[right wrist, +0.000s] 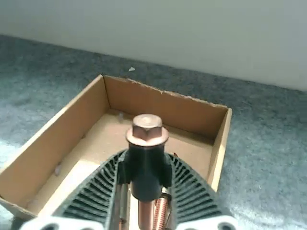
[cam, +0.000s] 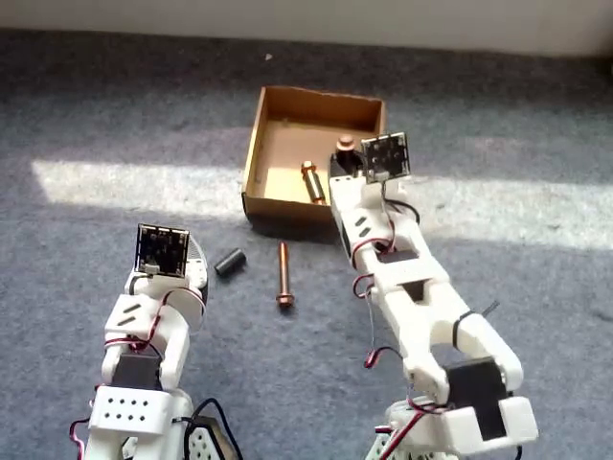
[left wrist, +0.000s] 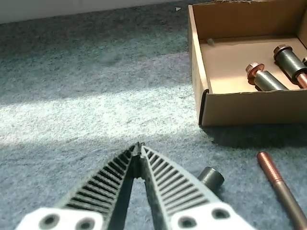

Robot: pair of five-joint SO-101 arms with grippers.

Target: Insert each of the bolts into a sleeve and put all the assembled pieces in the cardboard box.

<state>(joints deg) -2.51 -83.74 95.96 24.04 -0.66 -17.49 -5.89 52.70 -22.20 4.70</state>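
Grey carpet (cam: 86, 316) lies under both arms. The left gripper (left wrist: 139, 148) sits low over it, pinched shut on nothing, just beside a loose sleeve (cam: 230, 262) and a bare bolt (cam: 283, 273). Farther out, past a sunlit band (cam: 115, 182), the right arm (cam: 412, 287) stretches long. The right gripper (right wrist: 146, 160) is over the cardboard box (cam: 254, 144), clamped on a sleeved bolt (right wrist: 146, 172) with its head up. Another assembled piece (cam: 312, 180) lies inside the box. Beyond that is a pale wall (cam: 383, 17).

The loose bolt (left wrist: 280, 184) and the cardboard box (left wrist: 249, 108) run off the left wrist view's edge.
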